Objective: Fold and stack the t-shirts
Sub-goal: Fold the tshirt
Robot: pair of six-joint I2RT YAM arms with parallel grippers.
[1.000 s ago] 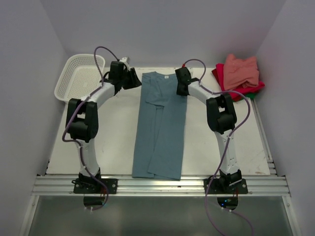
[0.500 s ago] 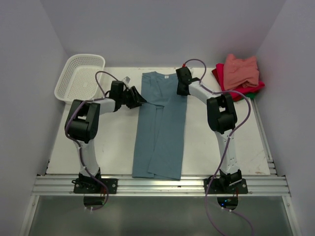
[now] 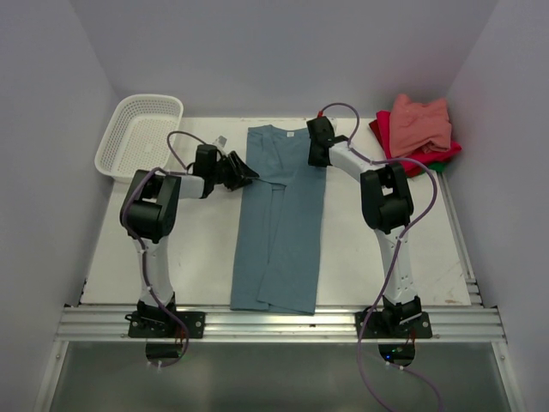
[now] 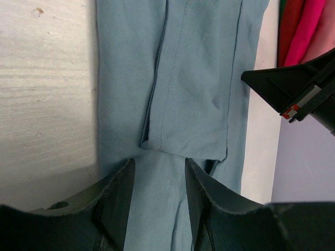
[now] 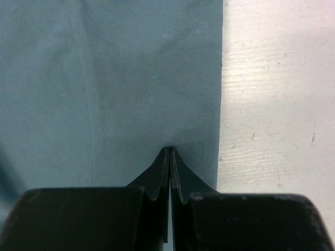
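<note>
White arms (image 3: pixel 153 266), black joints, purple cables (image 3: pixel 341 105)

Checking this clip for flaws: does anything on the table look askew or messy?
Only in the far right corner: the pink shirt on top is rumpled and skewed over the red shirt. The blue shirt lies flat.

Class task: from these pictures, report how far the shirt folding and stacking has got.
Done: folded shirts are piled at the far right, and the teal shirt lies side-folded into a long strip. In hand: right claw shut at the strip's right edge, left claw open over its left edge. Left: fold it shorter and stack it.
</note>
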